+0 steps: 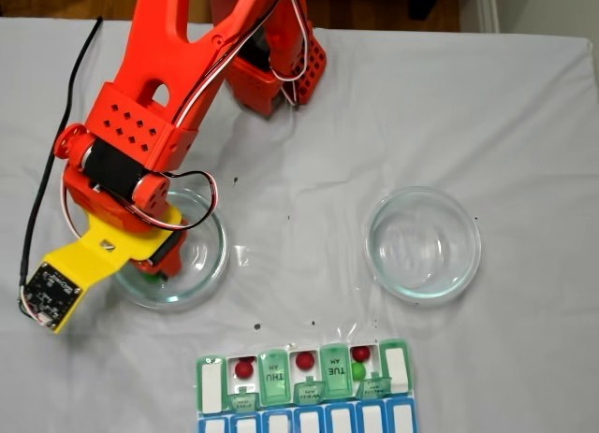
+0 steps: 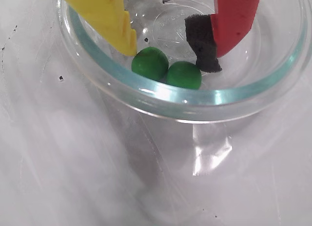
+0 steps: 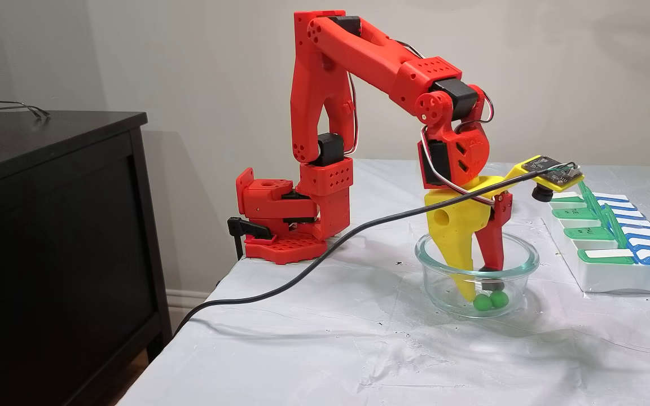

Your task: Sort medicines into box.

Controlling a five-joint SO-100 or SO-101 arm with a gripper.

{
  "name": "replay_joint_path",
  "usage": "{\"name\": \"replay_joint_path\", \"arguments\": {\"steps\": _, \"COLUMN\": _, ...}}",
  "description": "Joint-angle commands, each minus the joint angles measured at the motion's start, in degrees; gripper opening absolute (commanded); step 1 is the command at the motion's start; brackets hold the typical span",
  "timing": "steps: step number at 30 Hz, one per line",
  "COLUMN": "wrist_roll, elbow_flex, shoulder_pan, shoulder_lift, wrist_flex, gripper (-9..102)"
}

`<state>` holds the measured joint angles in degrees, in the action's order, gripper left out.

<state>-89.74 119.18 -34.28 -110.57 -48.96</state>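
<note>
Table (image 1: 524,106) carries a red arm (image 3: 370,62), two glass bowls and a pill box (image 1: 304,382). Arm reaches into the left bowl (image 1: 211,269) in the top fixed view; the right bowl (image 1: 423,244) sits well apart. Gripper (image 2: 175,48) hangs with jaws parted, holding nothing, over two green balls (image 2: 168,70) touching each other. Three red balls (image 1: 303,360) and one green ball (image 1: 357,370) lie in open box compartments.
</note>
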Motion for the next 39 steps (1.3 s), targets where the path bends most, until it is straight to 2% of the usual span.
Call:
{"name": "replay_joint_path", "arguments": {"steps": 1, "wrist_roll": 3.25, "elbow_flex": -5.10, "shoulder_pan": -0.44, "shoulder_lift": -0.79, "wrist_flex": 2.02, "gripper": 21}}
{"name": "replay_joint_path", "arguments": {"steps": 8, "wrist_roll": 8.00, "elbow_flex": -1.58, "shoulder_pan": 1.14, "shoulder_lift": -2.55, "wrist_flex": 5.45, "gripper": 23}}
{"name": "replay_joint_path", "arguments": {"steps": 19, "wrist_roll": 9.76, "elbow_flex": 5.19, "shoulder_pan": 3.43, "shoulder_lift": -5.01, "wrist_flex": 9.23, "gripper": 24}}
{"name": "replay_joint_path", "arguments": {"steps": 39, "wrist_roll": 17.84, "elbow_flex": 7.47, "shoulder_pan": 3.87, "shoulder_lift": -7.82, "wrist_flex": 14.15, "gripper": 21}}
